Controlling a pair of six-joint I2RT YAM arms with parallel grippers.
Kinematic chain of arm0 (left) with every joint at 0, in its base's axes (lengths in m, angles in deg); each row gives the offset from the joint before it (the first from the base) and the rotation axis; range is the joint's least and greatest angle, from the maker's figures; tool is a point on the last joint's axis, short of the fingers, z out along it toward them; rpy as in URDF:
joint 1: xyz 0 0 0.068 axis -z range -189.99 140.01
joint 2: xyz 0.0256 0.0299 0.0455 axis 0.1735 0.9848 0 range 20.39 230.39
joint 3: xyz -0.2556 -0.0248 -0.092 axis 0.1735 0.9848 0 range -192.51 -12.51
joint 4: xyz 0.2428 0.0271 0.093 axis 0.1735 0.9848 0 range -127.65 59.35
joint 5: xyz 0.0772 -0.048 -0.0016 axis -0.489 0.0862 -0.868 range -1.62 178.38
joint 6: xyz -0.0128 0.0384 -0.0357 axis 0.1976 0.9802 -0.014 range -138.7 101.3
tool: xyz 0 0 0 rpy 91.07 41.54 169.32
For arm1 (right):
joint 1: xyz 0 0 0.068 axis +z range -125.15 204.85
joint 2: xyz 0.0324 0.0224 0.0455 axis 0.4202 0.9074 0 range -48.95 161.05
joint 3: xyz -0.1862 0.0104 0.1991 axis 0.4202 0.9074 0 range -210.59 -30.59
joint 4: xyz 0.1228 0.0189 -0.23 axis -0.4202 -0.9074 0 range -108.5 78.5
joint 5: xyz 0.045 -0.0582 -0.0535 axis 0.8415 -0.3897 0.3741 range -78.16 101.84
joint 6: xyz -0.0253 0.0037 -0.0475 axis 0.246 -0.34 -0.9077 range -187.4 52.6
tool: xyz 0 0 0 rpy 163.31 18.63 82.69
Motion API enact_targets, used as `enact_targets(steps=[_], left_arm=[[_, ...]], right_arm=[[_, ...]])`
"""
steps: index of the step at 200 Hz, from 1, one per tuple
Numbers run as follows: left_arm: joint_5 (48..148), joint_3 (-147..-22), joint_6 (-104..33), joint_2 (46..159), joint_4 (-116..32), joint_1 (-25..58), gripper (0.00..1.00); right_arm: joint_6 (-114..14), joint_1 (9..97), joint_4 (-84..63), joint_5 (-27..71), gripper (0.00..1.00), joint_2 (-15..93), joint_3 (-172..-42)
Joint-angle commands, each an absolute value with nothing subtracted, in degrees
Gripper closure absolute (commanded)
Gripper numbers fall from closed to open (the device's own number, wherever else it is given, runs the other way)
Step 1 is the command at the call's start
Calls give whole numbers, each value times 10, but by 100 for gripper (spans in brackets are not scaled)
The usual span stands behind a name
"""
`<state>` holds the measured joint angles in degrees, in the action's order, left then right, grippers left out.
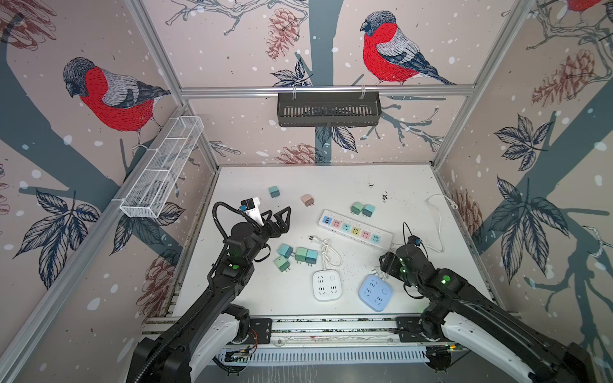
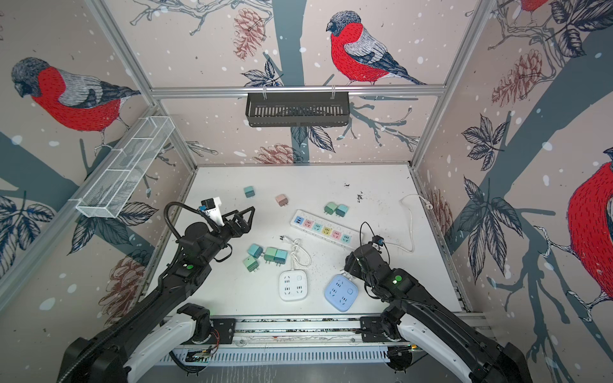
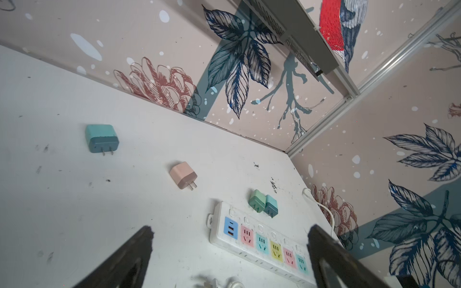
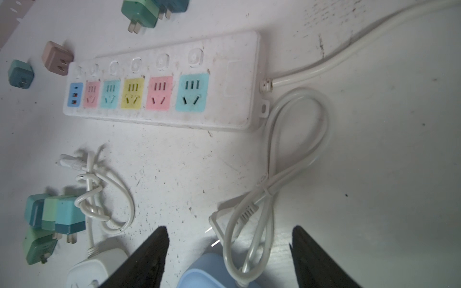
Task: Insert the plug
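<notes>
Under its arm, right tool (image 4: 229, 228) stands wide over cut-off blue socket (image 4: 207, 274); left tool (image 3: 230, 227) wide.

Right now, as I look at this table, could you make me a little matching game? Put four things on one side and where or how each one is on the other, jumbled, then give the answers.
Things:
1. pink plug
2. long power strip
3. white socket cube
4. left hand

Descriptions:
A. open, holding nothing, above the table
B. at the front, beside the blue socket cube
C. lying by itself toward the back, prongs free
D. in the middle, all its coloured sockets empty

Pairs: 1-C, 2-D, 3-B, 4-A
</notes>
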<state>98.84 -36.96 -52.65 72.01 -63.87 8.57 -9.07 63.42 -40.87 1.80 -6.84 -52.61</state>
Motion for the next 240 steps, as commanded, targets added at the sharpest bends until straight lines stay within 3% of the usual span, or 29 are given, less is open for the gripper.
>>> enact_targets(steps=[1, 42, 151, 205, 240], left_arm=[[1000, -395, -486, 743, -663, 111, 4], [1002, -416, -470, 763, -643, 122, 3], [982, -427, -453, 773, -611, 128, 4], [976, -426, -451, 784, -607, 128, 4], [966, -427, -453, 793, -606, 128, 4]], right_arm=[[-88, 636, -373, 39, 23, -19, -520], [-100, 641, -326, 41, 28, 74, -548], [-127, 643, -276, 24, 37, 171, -564], [-128, 649, -325, -8, 38, 141, -575], [-91, 654, -383, -42, 38, 29, -552]])
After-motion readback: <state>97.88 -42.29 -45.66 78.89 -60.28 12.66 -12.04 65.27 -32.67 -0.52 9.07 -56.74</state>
